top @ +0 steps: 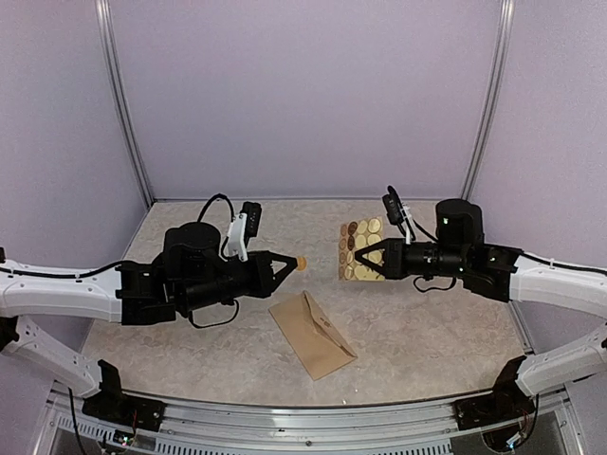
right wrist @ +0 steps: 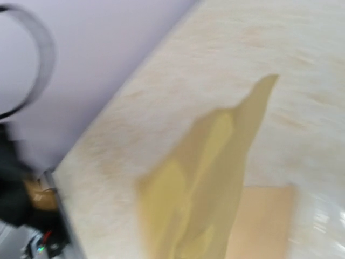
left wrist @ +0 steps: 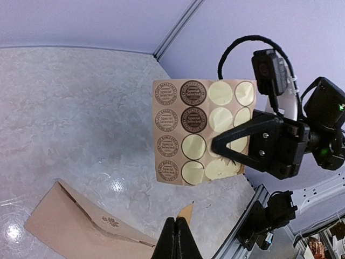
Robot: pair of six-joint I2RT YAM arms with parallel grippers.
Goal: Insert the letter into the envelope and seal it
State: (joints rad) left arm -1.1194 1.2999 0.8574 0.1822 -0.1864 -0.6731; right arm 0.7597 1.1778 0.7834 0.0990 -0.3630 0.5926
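Observation:
The brown paper envelope (top: 311, 333) lies flat on the table between the arms, its flap side up (left wrist: 70, 226). The letter is out of view. My left gripper (top: 292, 263) hovers above the envelope's far end, shut on a small round brown sticker (left wrist: 186, 211) that pokes out edge-on past its tips (left wrist: 179, 224). My right gripper (top: 372, 264) is shut on the right edge of the sticker card (top: 358, 248) and holds it upright, facing the left arm. The card (left wrist: 178, 135) shows printed brown stickers and several empty pale circles. In the right wrist view the card (right wrist: 215, 178) is a yellow blur hiding the fingers.
Lilac walls close in the table at the back and sides. An aluminium rail (top: 313, 417) runs along the near edge by the arm bases. Black cables loop over both wrists (top: 216, 202).

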